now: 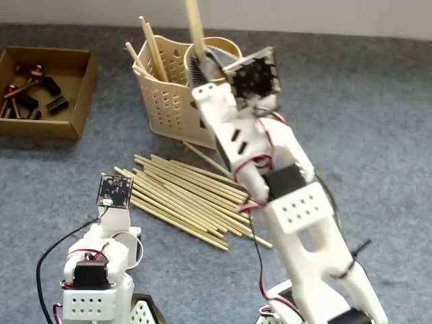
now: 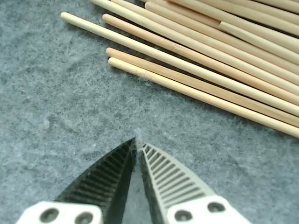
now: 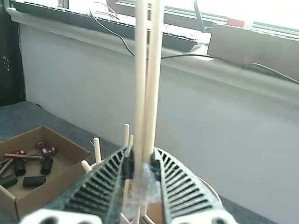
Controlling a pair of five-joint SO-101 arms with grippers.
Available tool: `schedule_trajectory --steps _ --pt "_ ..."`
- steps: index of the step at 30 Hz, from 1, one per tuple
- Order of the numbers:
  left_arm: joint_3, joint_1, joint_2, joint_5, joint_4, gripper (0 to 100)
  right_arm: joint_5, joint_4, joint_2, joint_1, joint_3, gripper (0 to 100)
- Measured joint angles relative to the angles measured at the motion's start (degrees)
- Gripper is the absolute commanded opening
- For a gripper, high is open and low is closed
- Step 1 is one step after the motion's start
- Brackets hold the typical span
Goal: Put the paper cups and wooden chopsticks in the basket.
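Right hand (image 3: pixel 141 157) over the basket (image 1: pixel 165 101).
It pinched two upright chopsticks (image 3: pixel 147 70); the left hand (image 2: pixel 138 145), pressed together, hung over the table (image 2: pixel 51 107) beside the loose chopsticks (image 2: pixel 210 70).

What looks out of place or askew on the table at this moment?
Nothing is spilled or damaged. One stray chopstick lies between the basket and the chopstick pile, angled across the pile's direction. The leaning chopsticks in the basket tilt outward over its rim.
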Motion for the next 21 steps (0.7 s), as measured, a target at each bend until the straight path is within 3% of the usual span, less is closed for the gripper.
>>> schedule_trajectory --steps 11,21 --pt "0.0 0.0 0.0 0.0 0.0 1 0.0 -10.73 19.6 -4.66 -8.09 0.5" --pt "0.0 0.0 0.0 0.0 0.0 1 0.0 -12.31 36.84 -4.66 -21.19 0.5"
